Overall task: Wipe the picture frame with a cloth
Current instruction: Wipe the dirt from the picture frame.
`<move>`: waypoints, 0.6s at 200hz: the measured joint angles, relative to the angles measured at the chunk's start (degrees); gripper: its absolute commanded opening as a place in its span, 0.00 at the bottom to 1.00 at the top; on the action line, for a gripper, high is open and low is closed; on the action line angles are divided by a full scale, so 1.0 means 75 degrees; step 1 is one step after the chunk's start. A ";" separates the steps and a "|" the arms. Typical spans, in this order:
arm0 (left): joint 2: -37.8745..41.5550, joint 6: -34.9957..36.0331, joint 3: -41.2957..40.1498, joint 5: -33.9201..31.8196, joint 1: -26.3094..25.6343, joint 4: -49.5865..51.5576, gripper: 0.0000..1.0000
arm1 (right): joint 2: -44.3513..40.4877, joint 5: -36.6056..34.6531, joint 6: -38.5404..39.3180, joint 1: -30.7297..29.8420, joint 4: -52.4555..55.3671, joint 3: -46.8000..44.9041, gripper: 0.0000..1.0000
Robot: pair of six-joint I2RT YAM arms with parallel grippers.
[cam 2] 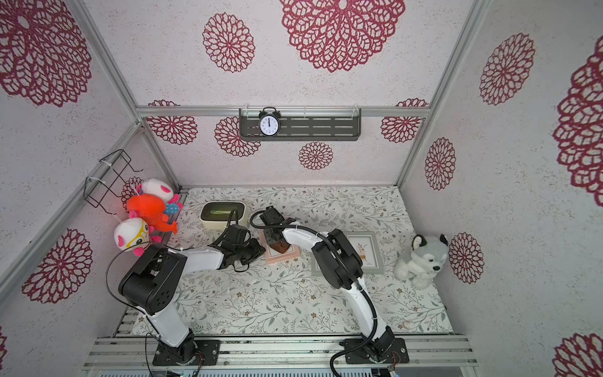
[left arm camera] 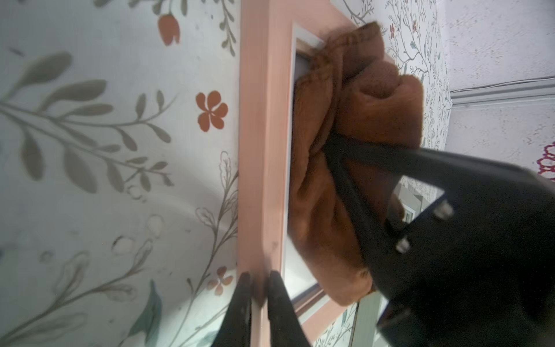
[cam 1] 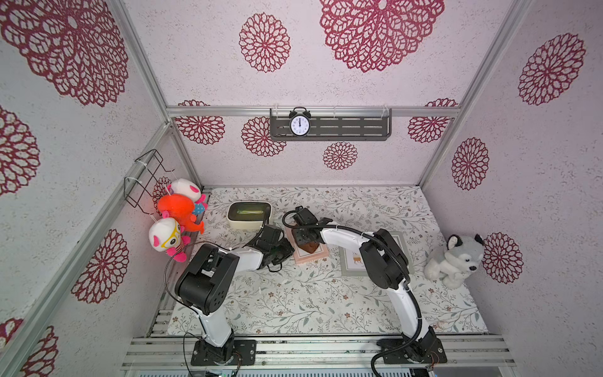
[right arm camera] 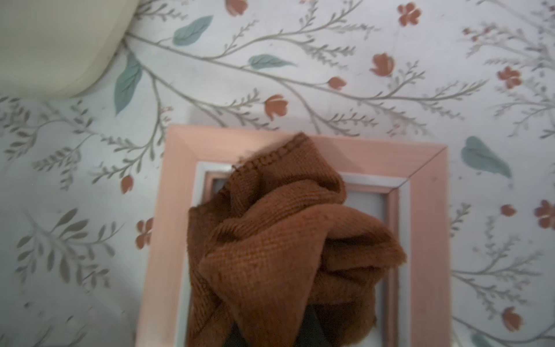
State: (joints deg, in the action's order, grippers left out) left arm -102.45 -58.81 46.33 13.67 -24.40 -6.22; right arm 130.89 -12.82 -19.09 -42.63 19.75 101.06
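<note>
1. fingers (left arm camera: pixel 241 306) of the left gripper (left arm camera: pixel 260 281) pinch the rim of the pink picture frame (left arm camera: pixel 261 150), nearly closed on it; their bases run off the edge of the left wrist view.
2. right gripper (left arm camera: pixel 332 147) is clamped tight on the cloth (left arm camera: pixel 360 105); in the right wrist view the cloth (right arm camera: pixel 270 255) buries its fingertips almost wholly.
3. in both top views the two wrists cover much of the picture frame (cam 1: pixel 313 259) (cam 2: pixel 282 258), and the right arm's elbow hides part of a grey frame (cam 1: pixel 350 261) beside it.
4. left arm reaches in low from the picture frame's left side; right arm arches over and tips down onto it.
5. cloth (cam 1: pixel 308 247) is plain rust-brown, ribbed, with a stitched hem. it is bunched in folds on the glass and inner border.
6. picture frame (right arm camera: pixel 180 180) lies flat on the floral table cover (cam 1: pixel 293 303).
</note>
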 measured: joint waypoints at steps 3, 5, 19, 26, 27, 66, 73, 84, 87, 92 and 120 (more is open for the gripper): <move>0.0000 0.0000 0.0000 0.0000 0.0000 0.0000 0.13 | 0.0006 -0.0017 0.0000 0.0044 0.0003 0.0000 0.00; 0.0000 0.0000 0.0000 0.0000 0.0000 0.0000 0.13 | 0.0006 -0.0029 0.0000 0.0064 0.0000 -0.0006 0.00; -0.0003 0.0000 0.0000 0.0003 0.0000 -0.0003 0.13 | -0.0041 0.0023 0.0012 0.0125 -0.0117 -0.0154 0.00; -0.0003 0.0000 0.0000 0.0006 0.0000 -0.0006 0.13 | -0.0122 0.0096 0.0020 0.0108 -0.0280 -0.0323 0.00; -0.0006 0.0000 0.0000 0.0006 0.0000 -0.0006 0.13 | -0.0131 0.0096 0.0020 0.0105 -0.0300 -0.0341 0.00; -0.0017 0.0000 0.0000 0.0017 0.0003 -0.0015 0.13 | -0.0589 0.0391 0.0076 -0.0356 -0.0650 -0.1072 0.00; -0.0017 0.0000 0.0000 0.0017 0.0003 -0.0015 0.13 | -0.0539 0.0341 0.0073 -0.0353 -0.0527 -0.0959 0.00; -0.0017 0.0000 0.0000 0.0020 0.0003 -0.0017 0.13 | -0.0376 0.0353 0.0029 -0.0312 -0.0192 -0.0603 0.00; -0.0017 0.0000 0.0000 0.0020 0.0003 -0.0020 0.13 | -0.0321 0.0358 0.0006 -0.0274 -0.0134 -0.0507 0.00; -0.0020 0.0000 0.0000 0.0017 0.0003 -0.0029 0.13 | -0.0236 0.0350 -0.0006 -0.0213 -0.0058 -0.0341 0.00; -0.0044 0.0000 -0.0003 0.0035 0.0003 -0.0090 0.13 | -0.0169 0.0495 -0.0015 0.0224 -0.0259 -0.0364 0.00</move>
State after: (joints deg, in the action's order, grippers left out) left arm -102.78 -58.81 46.30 13.93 -24.38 -6.90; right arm 129.62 -9.10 -19.20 -40.95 17.80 98.32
